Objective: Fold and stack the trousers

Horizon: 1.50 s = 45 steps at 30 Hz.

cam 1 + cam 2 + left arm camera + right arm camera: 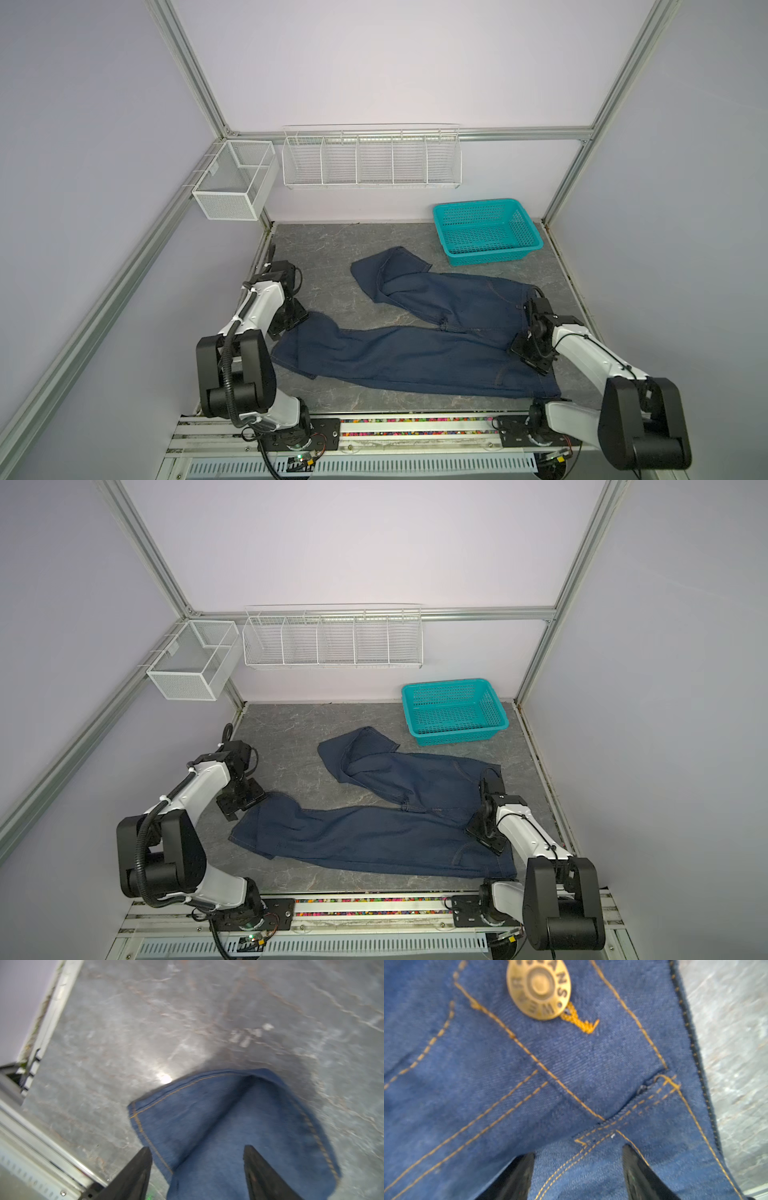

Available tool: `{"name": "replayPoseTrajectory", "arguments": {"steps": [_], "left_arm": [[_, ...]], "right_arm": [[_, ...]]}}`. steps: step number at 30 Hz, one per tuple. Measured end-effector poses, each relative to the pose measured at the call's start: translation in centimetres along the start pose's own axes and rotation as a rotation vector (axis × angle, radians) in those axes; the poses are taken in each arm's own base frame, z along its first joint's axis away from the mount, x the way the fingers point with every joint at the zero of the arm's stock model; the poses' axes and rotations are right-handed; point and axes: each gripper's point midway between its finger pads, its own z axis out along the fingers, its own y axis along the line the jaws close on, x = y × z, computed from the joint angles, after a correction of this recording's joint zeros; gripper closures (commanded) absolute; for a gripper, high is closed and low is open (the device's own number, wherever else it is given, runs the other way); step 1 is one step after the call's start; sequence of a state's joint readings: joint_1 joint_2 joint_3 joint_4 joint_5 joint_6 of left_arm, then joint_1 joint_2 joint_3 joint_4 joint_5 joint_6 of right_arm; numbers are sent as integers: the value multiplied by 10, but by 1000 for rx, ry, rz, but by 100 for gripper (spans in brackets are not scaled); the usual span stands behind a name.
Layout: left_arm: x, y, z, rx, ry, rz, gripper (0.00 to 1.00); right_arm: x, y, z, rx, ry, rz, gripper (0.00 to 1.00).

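Jeans: dark navy denim, unfolded and lying flat on the counter. The waist is at the right. One leg runs left along the front; the other angles toward the back middle, its end turned over.
Left fingers: spread apart over the front leg's hem, denim lying between them, nothing pinched.
Right fingers: spread apart over the waistband, close to the brass button, gripping nothing.
Counter: grey, marbled.
Basket: teal, perforated, back right, near the far leg but apart from it.
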<state>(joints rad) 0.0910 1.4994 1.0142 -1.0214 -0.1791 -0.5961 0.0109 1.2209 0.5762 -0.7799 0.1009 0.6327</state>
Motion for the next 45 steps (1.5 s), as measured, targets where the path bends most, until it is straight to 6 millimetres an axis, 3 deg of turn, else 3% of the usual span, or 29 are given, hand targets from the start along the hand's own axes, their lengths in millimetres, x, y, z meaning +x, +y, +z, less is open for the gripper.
{"name": "replayPoseTrajectory", "arguments": {"steps": [3,8,13,17,21,27,31,36,45], "left_arm": [[15,14,15,-25,47,-50,32],[34,19,36,-50,113,-79,41],[34,20,52,-52,112,-122,64],[31,17,56,-31,101,-135,75],[27,14,58,-8,83,-142,98],[14,20,58,-39,51,-113,100],[-4,23,48,-83,18,-64,100],[-58,17,20,-120,-114,-4,100],[-121,-6,-2,-140,-201,78,100]], "right_arm": [[0,-1,0,-2,3,-5,31],[0,0,0,-6,7,-16,31],[1,-1,0,-9,12,-18,31],[0,-2,0,-9,14,-13,31],[0,-3,0,-10,17,-8,31],[-2,-5,-1,-8,18,1,32],[-3,-6,-1,-6,21,0,32],[-4,-7,0,-8,22,4,32],[-5,-8,0,-8,22,9,32]]}}
